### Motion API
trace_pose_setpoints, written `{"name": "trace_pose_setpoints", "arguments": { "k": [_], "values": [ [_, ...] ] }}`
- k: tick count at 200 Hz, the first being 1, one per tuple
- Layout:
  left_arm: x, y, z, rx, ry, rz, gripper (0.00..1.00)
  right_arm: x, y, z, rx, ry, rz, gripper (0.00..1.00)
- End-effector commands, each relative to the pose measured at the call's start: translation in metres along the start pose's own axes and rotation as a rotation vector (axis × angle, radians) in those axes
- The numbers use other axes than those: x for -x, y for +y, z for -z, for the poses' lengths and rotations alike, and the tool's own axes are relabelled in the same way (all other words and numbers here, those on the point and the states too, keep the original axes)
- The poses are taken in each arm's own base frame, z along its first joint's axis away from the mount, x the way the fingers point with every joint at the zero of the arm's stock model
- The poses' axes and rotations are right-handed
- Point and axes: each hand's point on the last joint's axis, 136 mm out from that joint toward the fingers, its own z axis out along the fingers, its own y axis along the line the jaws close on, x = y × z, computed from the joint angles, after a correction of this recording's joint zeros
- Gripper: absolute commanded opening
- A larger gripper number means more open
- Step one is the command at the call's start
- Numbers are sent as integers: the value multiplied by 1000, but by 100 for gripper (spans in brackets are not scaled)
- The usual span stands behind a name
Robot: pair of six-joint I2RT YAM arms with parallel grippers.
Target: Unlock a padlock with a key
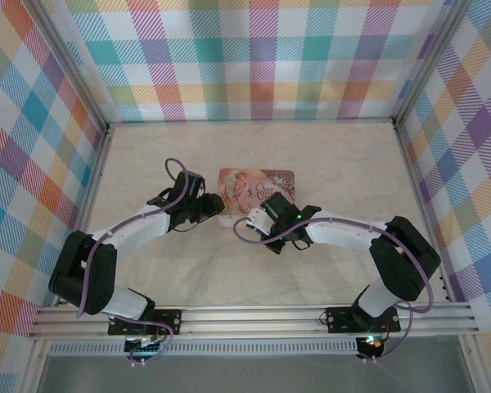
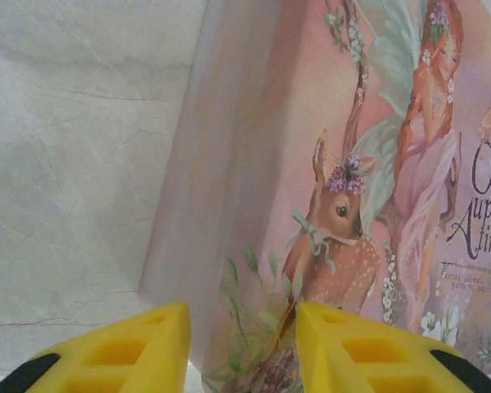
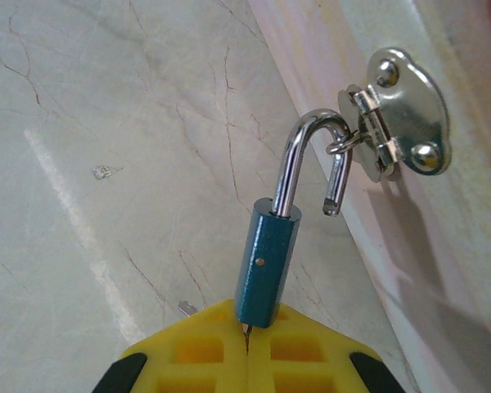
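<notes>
Padlock (image 3: pixel 264 270) unlocking, read left to right. At left, the left gripper (image 2: pixel 241 327) is shown with its jaws set partway apart astride the near edge of the pink tin (image 2: pixel 254 164). The tin appears not to be clamped and simply rests on the pale surface (image 2: pixel 65 164) while the lock is worked. At centre, the tin is laid flat, lid up, with its metal hasp (image 3: pixel 401 115) on the side wall facing the right arm. At right, the padlock is hung from the hasp ring by its shackle (image 3: pixel 299 155), whose short leg is seen lifted clear of the teal body, so the lock is judged open. The key (image 3: pixel 245 330) is seated in the body's lower end and is pinched by the pressed-together jaws of the right gripper (image 3: pixel 247 348). Removal is obstructed by the ring, through which the shackle is threaded, and by the tin wall just beside it.
</notes>
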Motion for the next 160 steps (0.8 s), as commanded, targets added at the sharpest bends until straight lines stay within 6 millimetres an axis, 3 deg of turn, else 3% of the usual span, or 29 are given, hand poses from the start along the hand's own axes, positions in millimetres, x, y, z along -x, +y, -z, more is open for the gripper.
{"name": "trace_pose_setpoints", "arguments": {
  "k": [1, 160],
  "values": [
    [15, -9, 4, -26, -33, -18, 39, 6, 5, 5, 4, -31, 65, 2],
    [14, -9, 1, -27, -23, -26, 37, 2, 15, -6, 37, 30, 128, 1]
  ]
}}
